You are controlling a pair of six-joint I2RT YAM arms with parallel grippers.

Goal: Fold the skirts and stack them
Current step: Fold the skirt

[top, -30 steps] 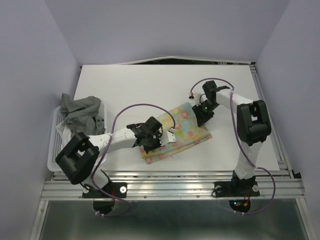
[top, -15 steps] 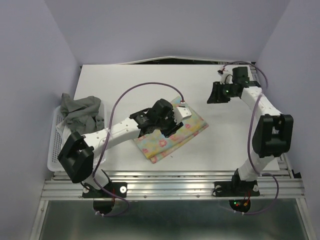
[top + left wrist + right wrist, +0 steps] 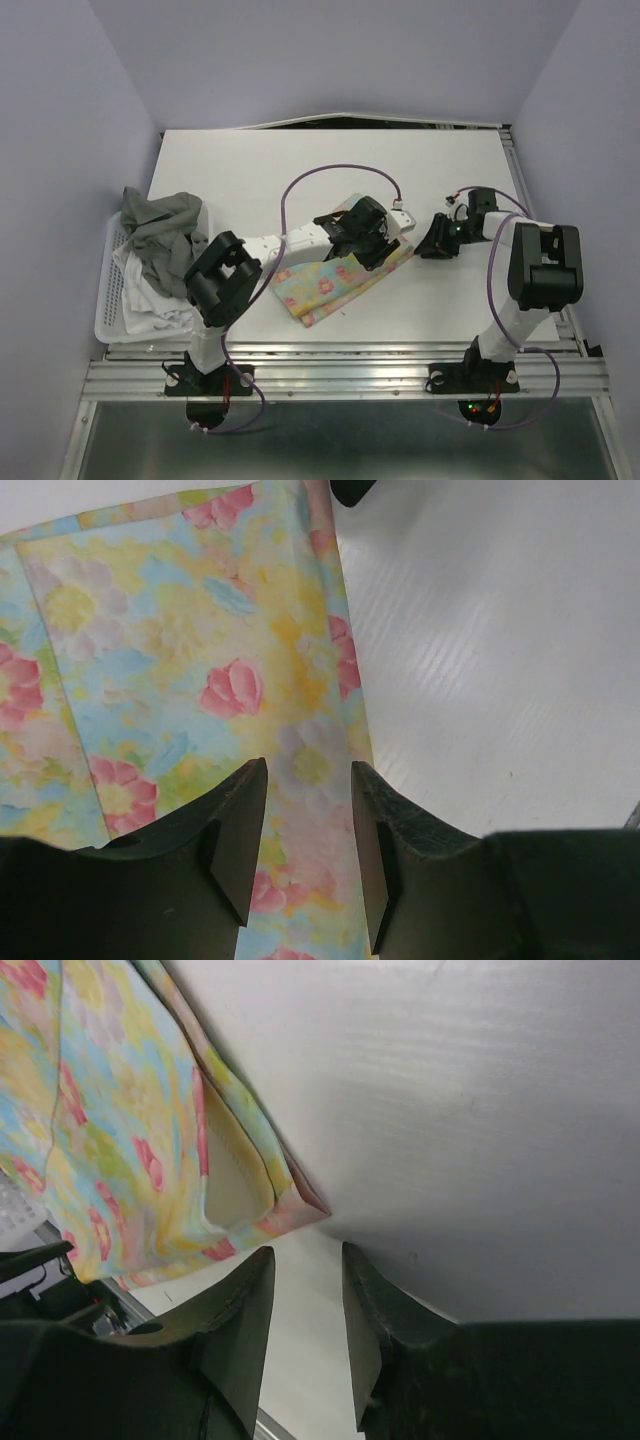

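A robot lab booth: white table [image 3: 250, 170] beneath the left gripper [image 3: 385, 245] and right gripper [image 3: 430, 248], plain lilac walls [image 3: 330, 60] beyond them, metal mounting rail [image 3: 340, 375] behind.

Skirt [image 3: 325, 288] lies centred on table [image 3: 250, 170], basket [image 3: 107, 300] (holding other skirts [image 3: 160, 232]) at left.

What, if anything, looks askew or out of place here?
The folded floral skirt lies diagonally on the table. The grey skirt is heaped in the basket, spilling over its rim, atop the white skirt.
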